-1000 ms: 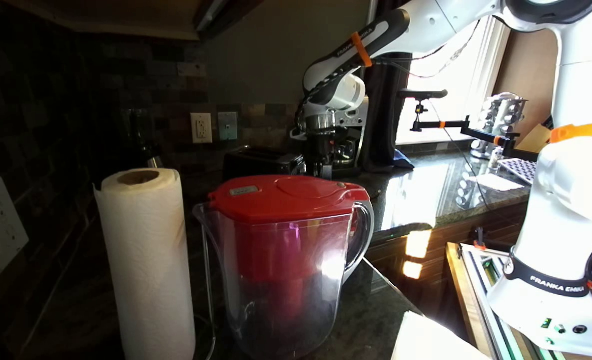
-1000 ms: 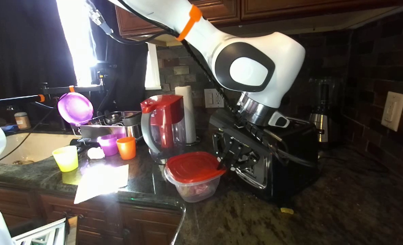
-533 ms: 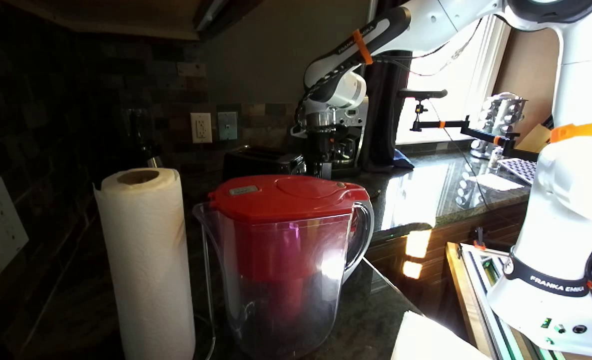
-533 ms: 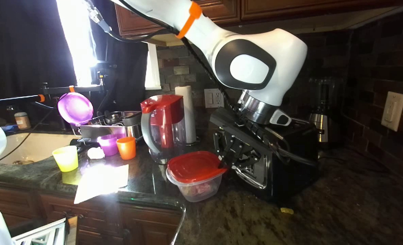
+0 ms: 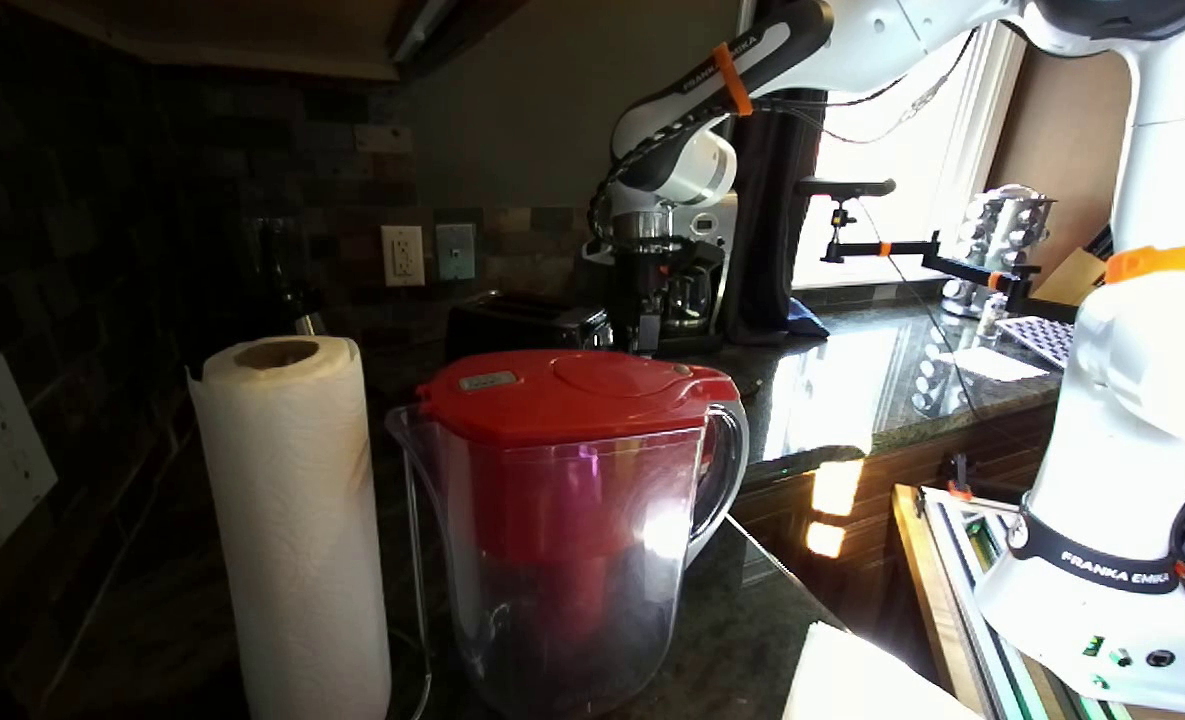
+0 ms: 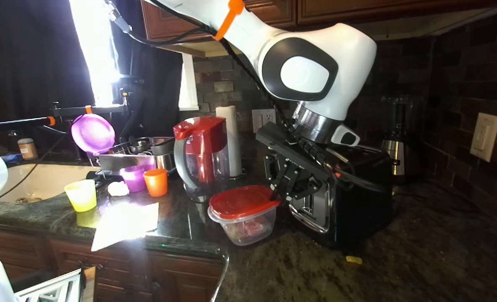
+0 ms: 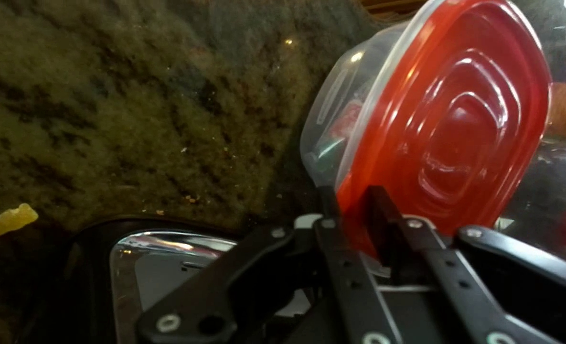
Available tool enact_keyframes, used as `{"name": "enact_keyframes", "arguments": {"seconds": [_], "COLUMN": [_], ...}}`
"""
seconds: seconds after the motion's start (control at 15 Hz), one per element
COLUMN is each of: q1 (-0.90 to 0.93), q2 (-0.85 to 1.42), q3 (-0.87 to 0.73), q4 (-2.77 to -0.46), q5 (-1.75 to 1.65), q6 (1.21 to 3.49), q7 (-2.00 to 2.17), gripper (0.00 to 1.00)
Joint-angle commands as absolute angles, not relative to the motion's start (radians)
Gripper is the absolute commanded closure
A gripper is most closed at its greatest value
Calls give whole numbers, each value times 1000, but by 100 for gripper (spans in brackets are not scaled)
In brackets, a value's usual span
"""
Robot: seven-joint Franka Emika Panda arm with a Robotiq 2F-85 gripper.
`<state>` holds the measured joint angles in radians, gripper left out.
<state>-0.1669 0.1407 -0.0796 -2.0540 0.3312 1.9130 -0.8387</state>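
Observation:
A clear plastic food container [image 6: 248, 230] with a red lid [image 6: 243, 202] has small, unclear contents inside. My gripper [image 7: 352, 197] is shut on its near edge, one finger on each side of the lid's rim. The wrist view shows the lid [image 7: 469, 114] large and the clear body [image 7: 333, 112] to its left. In an exterior view the container tilts slightly beside the black toaster [image 6: 363, 205]; whether its base touches the counter I cannot tell. The red-lidded pitcher [image 5: 572, 480] hides it in an exterior view, where my gripper [image 5: 644, 340] shows only partly.
Close to the fingers stands the toaster's chrome end [image 7: 168, 239]. A yellow scrap [image 6: 354, 260] lies on the counter. Behind the container are the pitcher [image 6: 205, 153] and a paper towel roll [image 6: 230, 138]. Yellow [image 6: 80, 195], orange [image 6: 155, 183] and purple [image 6: 133, 178] cups stand near the sink.
The arm and gripper have risen a little. The container has come with them, slightly up and to the right in an exterior view, its tilt altered. The gripper has stayed shut on it.

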Motion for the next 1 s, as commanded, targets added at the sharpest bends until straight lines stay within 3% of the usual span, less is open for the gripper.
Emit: {"name": "enact_keyframes", "arguments": {"seconds": [0.0,0.47,0.53,0.6,0.93], "q1": [-158,-141,-140,-138,-129], "q2": [119,117,117,118,119], "q3": [-79,-72,-71,-70,-52], "q4": [-2076,-2084,-2083,-2084,-2101], "q5": [343,329,333,332,332], "q6": [1928,1984,1978,1979,1992], "q7": [-786,-706,-700,-695,-742], "gripper": [97,100,75,74,38]}}
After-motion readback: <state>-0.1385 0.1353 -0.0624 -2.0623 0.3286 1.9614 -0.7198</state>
